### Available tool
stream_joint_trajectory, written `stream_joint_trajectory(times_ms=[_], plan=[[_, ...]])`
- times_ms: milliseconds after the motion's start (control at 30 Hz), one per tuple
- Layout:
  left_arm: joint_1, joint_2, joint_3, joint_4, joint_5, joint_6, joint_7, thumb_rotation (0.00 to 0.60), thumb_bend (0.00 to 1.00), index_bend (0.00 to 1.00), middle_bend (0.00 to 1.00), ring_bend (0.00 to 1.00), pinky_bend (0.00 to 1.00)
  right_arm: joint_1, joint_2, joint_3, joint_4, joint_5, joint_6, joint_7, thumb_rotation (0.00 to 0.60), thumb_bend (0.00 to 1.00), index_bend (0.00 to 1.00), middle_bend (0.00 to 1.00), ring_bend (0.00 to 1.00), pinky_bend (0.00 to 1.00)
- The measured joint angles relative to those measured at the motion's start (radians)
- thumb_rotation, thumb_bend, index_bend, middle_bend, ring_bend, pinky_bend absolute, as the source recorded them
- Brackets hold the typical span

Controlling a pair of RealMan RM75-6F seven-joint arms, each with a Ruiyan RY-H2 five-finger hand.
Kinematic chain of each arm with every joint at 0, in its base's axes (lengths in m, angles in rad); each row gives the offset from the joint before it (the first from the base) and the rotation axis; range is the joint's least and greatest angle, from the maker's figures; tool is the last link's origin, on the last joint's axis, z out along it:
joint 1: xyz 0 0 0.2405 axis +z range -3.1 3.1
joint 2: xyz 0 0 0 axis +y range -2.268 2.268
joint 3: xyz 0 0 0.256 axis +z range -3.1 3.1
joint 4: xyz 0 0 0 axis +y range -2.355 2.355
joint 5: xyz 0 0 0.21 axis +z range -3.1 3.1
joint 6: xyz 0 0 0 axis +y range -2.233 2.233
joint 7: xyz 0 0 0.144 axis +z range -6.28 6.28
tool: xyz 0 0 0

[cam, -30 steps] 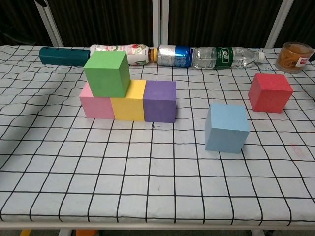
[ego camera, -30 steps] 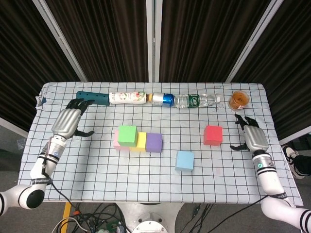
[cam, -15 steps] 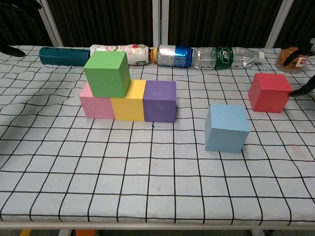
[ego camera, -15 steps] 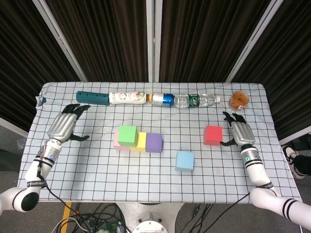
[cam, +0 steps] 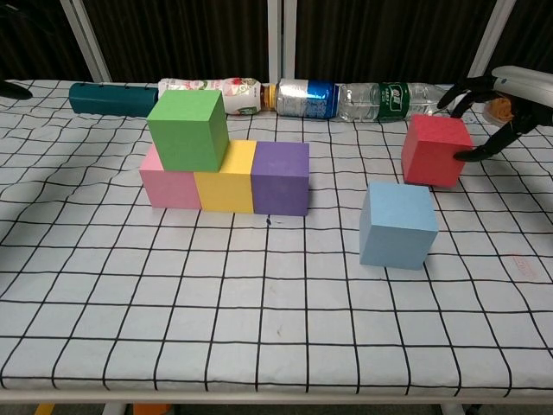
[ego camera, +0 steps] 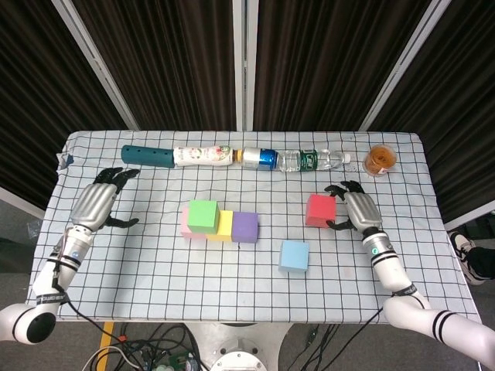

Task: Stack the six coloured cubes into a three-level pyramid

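Red cube (ego camera: 320,210), right of the stack (ego camera: 220,219), is grasped loosely by right hand (ego camera: 356,210); risk: slipping. Left hand (ego camera: 96,204) released.

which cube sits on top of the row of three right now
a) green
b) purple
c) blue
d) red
a: the green cube rests on the pink cube and the yellow cube, at the left end of the row that ends with the purple cube; the red cube is in the right hand and the blue cube is on the table, apart from the row.
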Motion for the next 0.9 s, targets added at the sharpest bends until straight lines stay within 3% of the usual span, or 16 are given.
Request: stream_joint_trajectory(times_ms=[267,467,900], plan=[[0.028,0.012,-0.007,-0.001,0.023,0.016,-0.017,0.600,0.11,0.13,0.15,0.06,0.06,0.041,0.044,0.047,-0.151,-0.029,0.004,-0.004,0.600,0.19,0.24,0.43,0.09,0.00],[0.034,0.014,-0.016,0.001,0.020,0.008,-0.024,0.600,0.11,0.13,0.15,0.06,0.06,0.096,0.066,0.085,-0.253,0.032,-0.015,-0.075,0.600,0.19,0.25,0.43,0.09,0.00],[0.042,0.009,-0.023,0.019,0.036,-0.012,-0.043,0.600,0.11,0.13,0.15,0.06,0.06,0.270,-0.086,0.118,-0.254,0.244,-0.014,-0.287,0.600,0.16,0.24,0.40,0.08,0.00]])
